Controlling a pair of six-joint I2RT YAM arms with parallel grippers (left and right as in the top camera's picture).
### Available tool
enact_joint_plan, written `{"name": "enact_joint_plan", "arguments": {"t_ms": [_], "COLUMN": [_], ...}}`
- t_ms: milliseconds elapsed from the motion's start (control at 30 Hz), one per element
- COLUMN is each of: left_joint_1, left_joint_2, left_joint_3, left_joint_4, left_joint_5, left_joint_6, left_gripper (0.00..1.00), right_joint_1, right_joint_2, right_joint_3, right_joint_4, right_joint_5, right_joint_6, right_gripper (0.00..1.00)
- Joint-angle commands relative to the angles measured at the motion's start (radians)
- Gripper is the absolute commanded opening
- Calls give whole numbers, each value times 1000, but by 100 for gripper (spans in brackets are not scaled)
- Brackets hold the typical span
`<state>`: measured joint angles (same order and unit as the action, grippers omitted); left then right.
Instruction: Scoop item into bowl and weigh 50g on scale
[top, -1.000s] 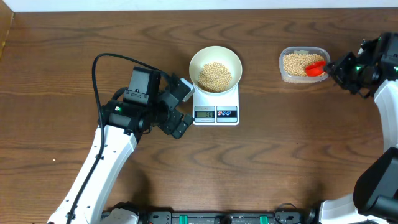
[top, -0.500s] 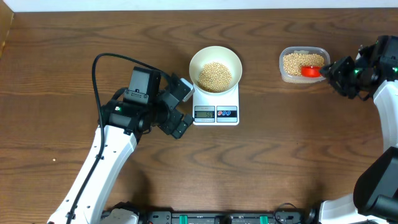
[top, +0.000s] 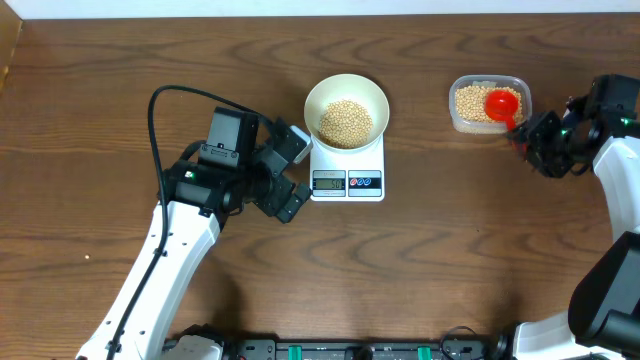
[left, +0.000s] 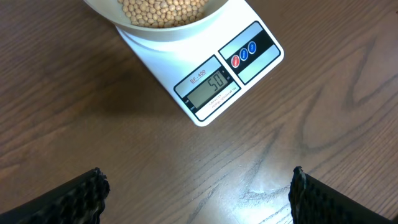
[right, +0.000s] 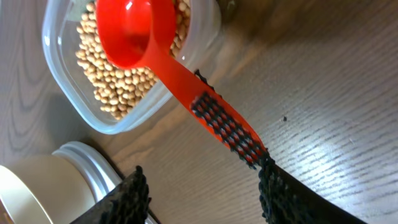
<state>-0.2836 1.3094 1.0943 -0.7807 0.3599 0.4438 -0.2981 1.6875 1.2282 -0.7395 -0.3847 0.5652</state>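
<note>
Small round tan beans (top: 345, 121) sit in the round white bowl (top: 311, 100) on the small white scale (top: 347, 182). Left of it, the left gripper (top: 302, 172) is wide open and empty. Far right, the right gripper (right: 202, 180) is open by a red plastic scoop (top: 502, 102) in a clear tub (top: 455, 120).

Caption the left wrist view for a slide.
Bowl of beans on the scale, display reading 50, left fingers open in front.
</note>
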Motion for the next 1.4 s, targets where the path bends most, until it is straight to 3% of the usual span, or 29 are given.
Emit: {"name": "enact_joint_plan", "arguments": {"t_ms": [0, 267, 567, 667, 700, 733, 1000, 1367], "left_joint_1": [-2, -2, -2, -2, -2, -2, -2, -2], "left_joint_2": [3, 3, 4, 3, 4, 3, 3, 3], "left_joint_3": [9, 9, 10, 9, 10, 9, 9, 9], "left_joint_4": [0, 0, 0, -1, 0, -1, 0, 0], "left_joint_5": [-10, -10, -10, -10, -10, -10, -10, -10], "left_joint_6": [-8, -8, -8, -8, -8, -8, -8, -8], "left_gripper": [95, 95, 95, 95, 95, 95, 95, 95], "right_joint_1": [-4, -4, -4, -4, -4, -4, -4, -2], "right_joint_2": [-10, -75, -299, -385, -408, -434, -565, -579], "right_joint_3": [-2, 37, 74, 74, 74, 74, 74, 74], "right_joint_4": [23, 59, 53, 19, 7, -8, -87, -196], "right_joint_5": [-6, -52, -47, 5, 23, 46, 99, 86], "right_joint_6": [-14, -132, -372, -391, -391, -391, -391, -386], "right_gripper": [60, 73, 81, 84, 88, 99, 99, 99]}}
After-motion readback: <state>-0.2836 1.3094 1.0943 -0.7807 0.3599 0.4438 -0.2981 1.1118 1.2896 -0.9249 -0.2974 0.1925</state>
